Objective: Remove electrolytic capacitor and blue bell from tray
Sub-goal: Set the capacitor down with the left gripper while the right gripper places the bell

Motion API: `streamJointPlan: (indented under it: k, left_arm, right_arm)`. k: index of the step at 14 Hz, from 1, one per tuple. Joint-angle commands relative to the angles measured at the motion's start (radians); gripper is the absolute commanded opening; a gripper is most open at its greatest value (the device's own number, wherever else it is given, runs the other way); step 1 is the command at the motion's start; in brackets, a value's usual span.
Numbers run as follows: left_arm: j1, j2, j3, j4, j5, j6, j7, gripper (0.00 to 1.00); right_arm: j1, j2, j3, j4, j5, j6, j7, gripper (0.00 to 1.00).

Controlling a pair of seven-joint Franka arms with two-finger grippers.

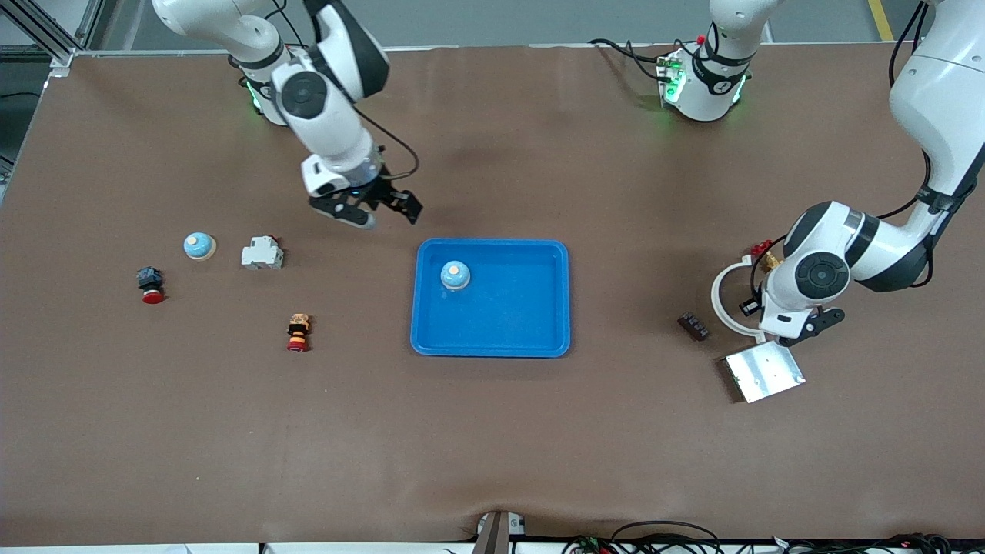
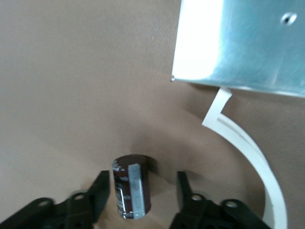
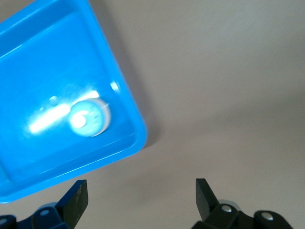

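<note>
The tray [image 1: 539,323] sits mid-table with one blue bell [image 1: 455,275] in it, in the corner toward the right arm's base. The right gripper [image 1: 371,211] hovers over bare table just off that corner, fingers spread wide and empty. Its risk looks like coming down on the rim instead of the bell, or nudging the round bell so it slides off across the slick tray floor.

The left gripper [image 2: 143,191] is low at the left arm's end of the table, fingers released either side of the capacitor [image 2: 131,186], which lies on its side on the table with gaps both sides. Pulling away crooked could clip it, and then it might roll toward the metal plate [image 1: 763,372] nearby.
</note>
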Motion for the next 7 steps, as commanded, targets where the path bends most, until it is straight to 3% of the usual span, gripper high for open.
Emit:
streamJointPlan:
  k: [1,7]
  left_arm:
    - [0.013,-0.086,-0.028,0.011,0.003,0.007,0.012,1.0]
    - [0.016,-0.126,-0.182,0.149,-0.064,-0.076,0.067,1.0]
  right_arm:
    - [0.079,0.156,-0.02,0.157,0.003,-0.009,0.125,1.0]
    - [0.094,0.365,-0.023,0.358,-0.126,-0.016,0.264,1.0]
